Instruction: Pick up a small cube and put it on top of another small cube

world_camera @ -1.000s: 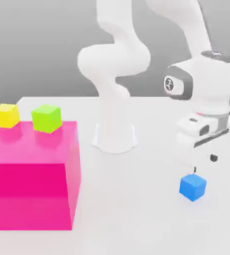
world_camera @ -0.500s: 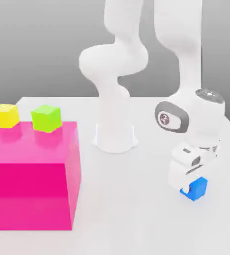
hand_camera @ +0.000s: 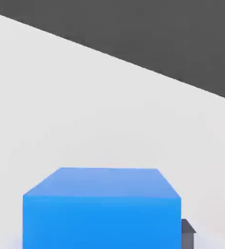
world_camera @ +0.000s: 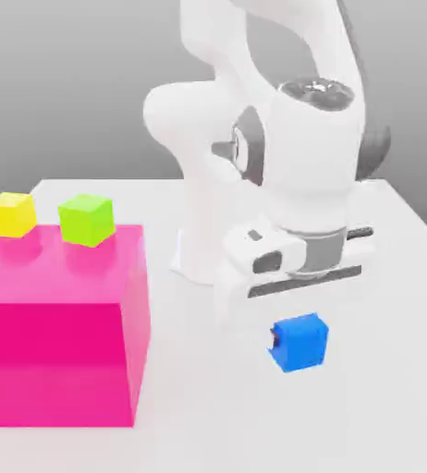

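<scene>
Shifted toward the pink block (world_camera: pixel 60 323) since the earlier frame, the blue cube (world_camera: pixel 299 343) is right of that block in the exterior view, beneath the gripper (world_camera: pixel 299 338). Hand view: fingers closed on the blue cube; a dark fingertip (hand_camera: pixel 187 236), unlike the pink block, is visible beside it.

You're looking at a simulated robot test scene: a white arm (world_camera: pixel 194 175) rises from a bare white worktop (world_camera: pixel 199 397), plain coloured blocks sit about (a big pink one (world_camera: pixel 60 323) among them), and a smooth grey backdrop (world_camera: pixel 60 83) stands behind.
</scene>
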Motion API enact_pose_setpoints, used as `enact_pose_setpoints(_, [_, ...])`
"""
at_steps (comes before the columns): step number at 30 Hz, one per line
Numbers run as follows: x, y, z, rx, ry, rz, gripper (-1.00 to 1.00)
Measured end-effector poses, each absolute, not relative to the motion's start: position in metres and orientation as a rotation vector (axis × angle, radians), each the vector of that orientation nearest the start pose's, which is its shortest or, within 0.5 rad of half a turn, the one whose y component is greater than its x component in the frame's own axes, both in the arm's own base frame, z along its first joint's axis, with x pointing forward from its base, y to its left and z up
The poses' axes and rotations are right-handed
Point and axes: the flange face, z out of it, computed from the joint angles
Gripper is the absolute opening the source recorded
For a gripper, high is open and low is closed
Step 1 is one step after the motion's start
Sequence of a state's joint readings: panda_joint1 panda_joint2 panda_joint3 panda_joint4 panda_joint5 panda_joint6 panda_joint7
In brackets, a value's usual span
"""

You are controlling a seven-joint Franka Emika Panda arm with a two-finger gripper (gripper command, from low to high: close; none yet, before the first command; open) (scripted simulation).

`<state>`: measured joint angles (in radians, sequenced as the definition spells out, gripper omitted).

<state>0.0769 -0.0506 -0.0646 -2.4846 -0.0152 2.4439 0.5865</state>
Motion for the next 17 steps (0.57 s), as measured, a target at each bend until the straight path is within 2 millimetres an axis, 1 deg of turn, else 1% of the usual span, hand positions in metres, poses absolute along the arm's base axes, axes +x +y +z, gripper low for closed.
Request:
enact_pose_setpoints(2, [0.479,-0.059,0.337,-2.983,0.996,-0.017,-1.0])
enact_pose_setpoints(3, [0.481,-0.093,0.351,-2.962,1.057,-0.017,-1.0])
enact_pose_setpoints(5, [0.475,-0.161,0.38,-2.914,1.178,-0.014,-1.0])
enact_pose_setpoints(7, [0.457,-0.228,0.41,-2.861,1.297,-0.01,-1.0])
enact_pose_setpoints(9, [0.427,-0.292,0.44,-2.803,1.413,-0.004,-1.0])
enact_pose_setpoints(10, [0.416,-0.312,0.445,-2.784,1.447,-0.002,-1.0])
enact_pose_setpoints(11, [0.412,-0.319,0.439,-2.779,1.453,-0.001,-1.0])
enact_pose_setpoints(13, [0.411,-0.321,0.414,-2.78,1.45,0.0,-1.0])
enact_pose_setpoints(14, [0.411,-0.322,0.402,-2.78,1.45,0.0,1.0])
enact_pose_setpoints(17, [0.41,-0.322,0.402,-2.78,1.45,0.0,1.0])
